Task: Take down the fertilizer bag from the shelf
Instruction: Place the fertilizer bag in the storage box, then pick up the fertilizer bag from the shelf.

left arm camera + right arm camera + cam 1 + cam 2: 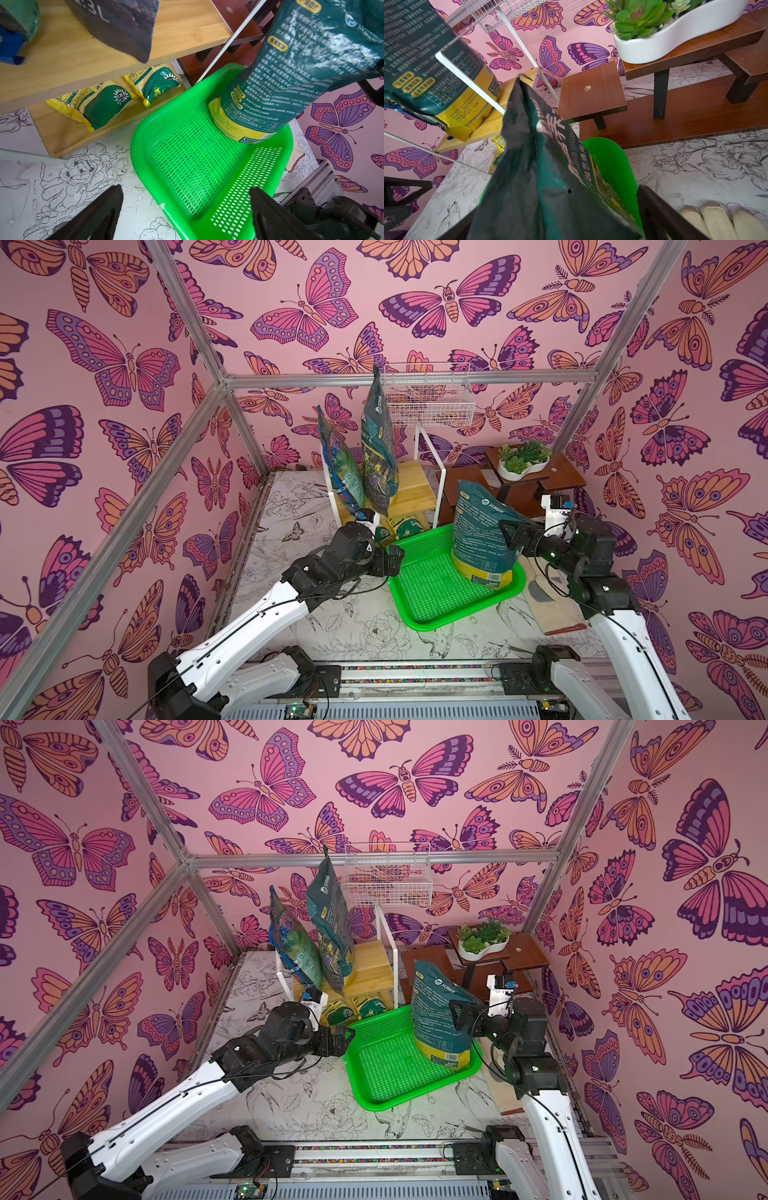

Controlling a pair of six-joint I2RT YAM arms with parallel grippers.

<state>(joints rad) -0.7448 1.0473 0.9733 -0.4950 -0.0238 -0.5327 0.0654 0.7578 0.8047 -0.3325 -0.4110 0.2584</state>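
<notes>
Green basket (432, 585) holds the leaning fertilizer bag (478, 539), off the shelf (411, 489), with the right gripper (508, 531) spread around it and the left gripper (185, 188) spread and empty, so letting go looks done and next comes backing away without toppling it.

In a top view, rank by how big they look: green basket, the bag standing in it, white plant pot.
Largest: green basket.
Then the bag, clearly smaller.
Smallest: white plant pot, though it sits farther from the camera.

The fertilizer bag (482, 539) stands in the tray (432, 593), before the shelf (413, 489) bearing two other bags (376, 448).
</notes>
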